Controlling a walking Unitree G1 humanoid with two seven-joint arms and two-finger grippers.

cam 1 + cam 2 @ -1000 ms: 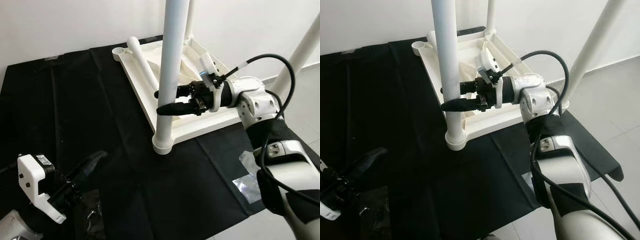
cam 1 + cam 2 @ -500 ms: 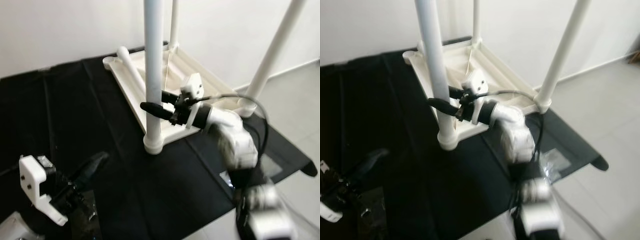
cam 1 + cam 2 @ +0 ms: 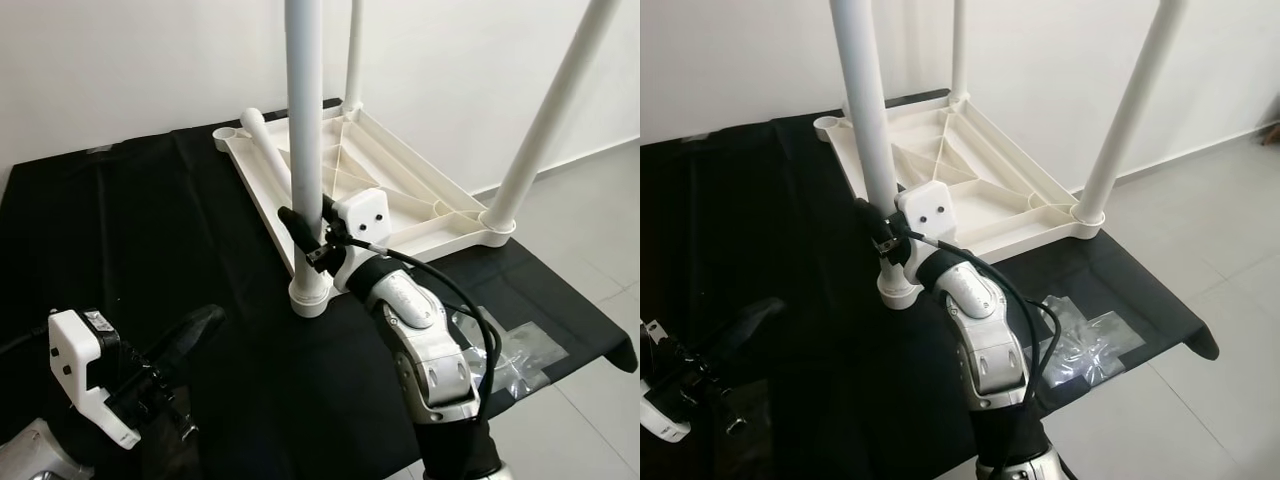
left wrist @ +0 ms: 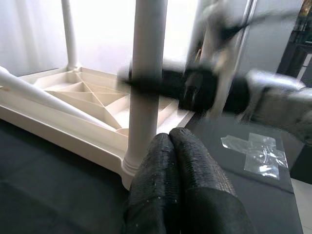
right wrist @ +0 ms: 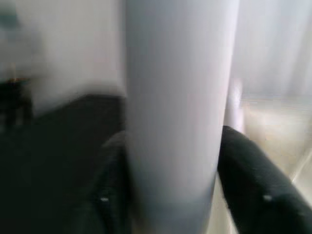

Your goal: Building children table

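The white children's table [image 3: 400, 195] lies upside down on a black cloth. Three legs stand in its corner sockets: a near leg [image 3: 305, 130], a far one [image 3: 353, 50] and a right one [image 3: 555, 110]. A loose leg [image 3: 268, 145] lies across the underside, beside a corner socket [image 3: 228, 134] with nothing in it. My right gripper [image 3: 308, 235] is shut around the near leg low down, one finger [image 5: 253, 190] on each side. My left gripper [image 3: 190, 330] hovers low at the front left with its fingertips [image 4: 178, 170] pressed together, holding nothing.
Clear tape is stuck on the cloth at the front right. The black cloth [image 3: 150, 230] covers a table top up to a white wall behind; bare tiled floor [image 3: 600, 220] lies to the right.
The camera view has shifted. My right arm has swung from the right side of the near leg round to its front, with the gripper staying on the leg. The left gripper has hardly moved.
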